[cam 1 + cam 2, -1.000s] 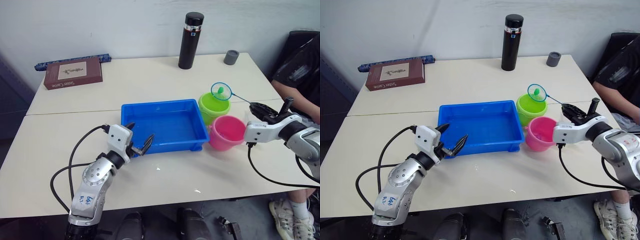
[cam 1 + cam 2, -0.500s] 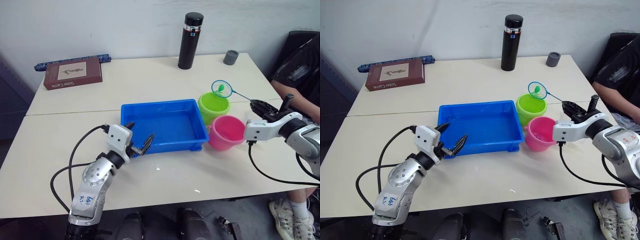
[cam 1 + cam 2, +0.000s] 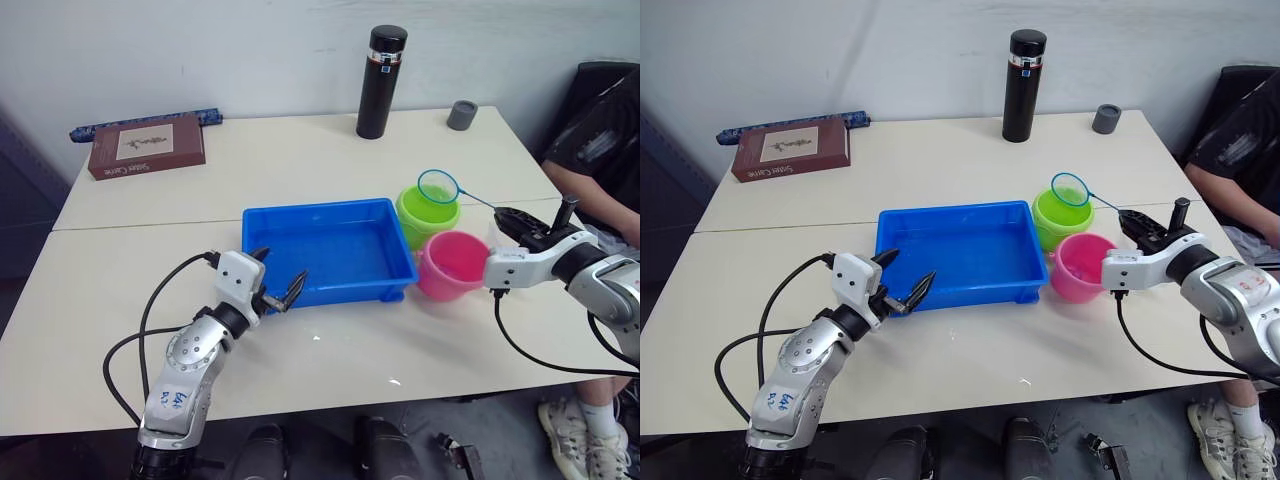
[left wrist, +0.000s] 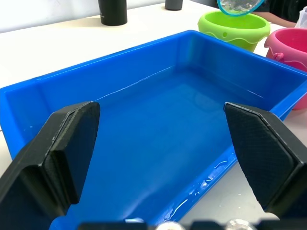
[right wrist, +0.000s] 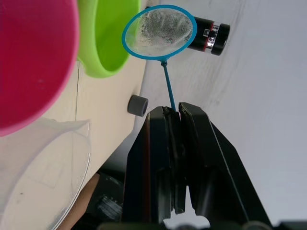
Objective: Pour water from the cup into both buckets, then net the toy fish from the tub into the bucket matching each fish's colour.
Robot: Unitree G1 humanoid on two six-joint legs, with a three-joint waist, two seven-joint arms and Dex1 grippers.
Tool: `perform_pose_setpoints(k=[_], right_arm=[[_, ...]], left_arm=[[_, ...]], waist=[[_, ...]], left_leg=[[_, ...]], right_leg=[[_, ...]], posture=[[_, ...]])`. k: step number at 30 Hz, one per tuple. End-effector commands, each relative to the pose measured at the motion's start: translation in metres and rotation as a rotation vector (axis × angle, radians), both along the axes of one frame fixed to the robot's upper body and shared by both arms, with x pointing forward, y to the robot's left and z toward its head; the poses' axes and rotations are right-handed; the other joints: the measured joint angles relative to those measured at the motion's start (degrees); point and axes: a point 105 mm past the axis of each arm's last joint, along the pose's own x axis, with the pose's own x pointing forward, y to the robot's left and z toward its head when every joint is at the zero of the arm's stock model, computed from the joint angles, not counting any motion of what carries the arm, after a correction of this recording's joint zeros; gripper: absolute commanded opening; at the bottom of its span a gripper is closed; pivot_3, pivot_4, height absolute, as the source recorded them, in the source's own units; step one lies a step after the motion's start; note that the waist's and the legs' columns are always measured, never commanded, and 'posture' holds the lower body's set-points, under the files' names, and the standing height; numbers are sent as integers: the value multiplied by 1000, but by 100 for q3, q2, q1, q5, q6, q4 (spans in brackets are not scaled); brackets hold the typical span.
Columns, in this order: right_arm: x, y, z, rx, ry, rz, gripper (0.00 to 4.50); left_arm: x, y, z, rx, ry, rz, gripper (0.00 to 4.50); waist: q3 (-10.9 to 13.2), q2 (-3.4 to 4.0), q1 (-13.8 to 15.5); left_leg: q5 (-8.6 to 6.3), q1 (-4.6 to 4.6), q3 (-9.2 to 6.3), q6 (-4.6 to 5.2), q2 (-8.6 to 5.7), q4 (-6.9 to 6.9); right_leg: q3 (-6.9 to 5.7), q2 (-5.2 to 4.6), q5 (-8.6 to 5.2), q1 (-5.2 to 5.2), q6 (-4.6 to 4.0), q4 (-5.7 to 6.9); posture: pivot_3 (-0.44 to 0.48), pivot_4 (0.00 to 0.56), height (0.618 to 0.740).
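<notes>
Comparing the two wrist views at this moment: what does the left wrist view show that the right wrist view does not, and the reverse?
Left wrist alone: the tub's watery inside, with no fish to be seen, between the open left gripper's fingers. Right wrist alone: the right gripper shut on the net's handle, and the clear cup. Shared: the net by the green bucket, the pink bucket, the flask and the grey cap.
</notes>
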Motion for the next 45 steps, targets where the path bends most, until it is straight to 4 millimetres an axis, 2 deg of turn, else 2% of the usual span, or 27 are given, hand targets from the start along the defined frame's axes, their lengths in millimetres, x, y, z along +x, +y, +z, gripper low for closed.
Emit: perform_pose_setpoints(k=[1,3,7,10,14,16,19,26,30,34,45], right_arm=[[-1,0,7,-2,-35,2,0],[-1,-1,6,-2,-33,2,0],[5,-4,24,74,-78,-18,0],[7,0,33,277,-51,-20,0],[0,30,42,617,68,97,0],[-8,48,47,727,145,178,0],[-26,75,40,794,299,301,0],[-36,83,39,846,412,352,0],[-46,94,26,871,551,398,0],[-67,110,6,866,731,474,0],[-112,131,-34,849,1080,513,0]], left_arm=[[-3,-4,10,-4,-46,-16,4456],[-3,-4,10,-4,-48,-17,4456],[-2,-4,11,-4,-52,-14,4456],[-2,-3,11,-2,-54,-15,4456],[-3,-2,11,8,-56,-18,4456],[-3,1,12,13,-63,-18,4456],[-5,9,19,17,-101,-29,4456],[-16,18,37,26,-156,-72,4456],[-27,26,48,36,-187,-68,4456],[-30,32,54,40,-202,-31,4456],[-31,27,58,30,-197,-8,4456]], waist=[[0,0,8],[0,0,16],[0,0,6],[0,0,-11],[0,0,-12],[0,0,-12],[0,0,8],[0,0,27],[0,0,20],[0,0,26],[-1,-3,30]], left_leg=[[0,1,-1,0,0,0],[0,1,-3,0,1,0],[0,-1,-1,0,0,4],[1,2,-1,0,1,4],[2,1,-5,-2,5,3],[2,1,-5,-2,5,4],[1,1,-9,-1,8,2],[-1,-2,-8,3,4,5],[-1,-1,-10,2,7,-1],[-1,1,-10,2,8,-2],[-1,1,-11,2,7,3]], right_leg=[[-1,1,0,1,0,1],[-2,1,0,1,0,2],[0,0,0,1,0,1],[0,2,1,1,1,7],[-1,6,0,1,1,11],[-1,5,1,1,1,13],[-4,5,0,1,0,15],[-5,-5,0,2,-1,10],[-7,-3,-2,0,-5,12],[-7,-1,-3,0,-6,14],[-7,0,-3,2,-6,13]], posture=[[0,150,740],[0,150,740],[0,150,740],[0,150,740],[0,150,740],[0,150,740],[0,150,740],[0,150,740],[0,150,740],[0,150,740],[0,150,740]])
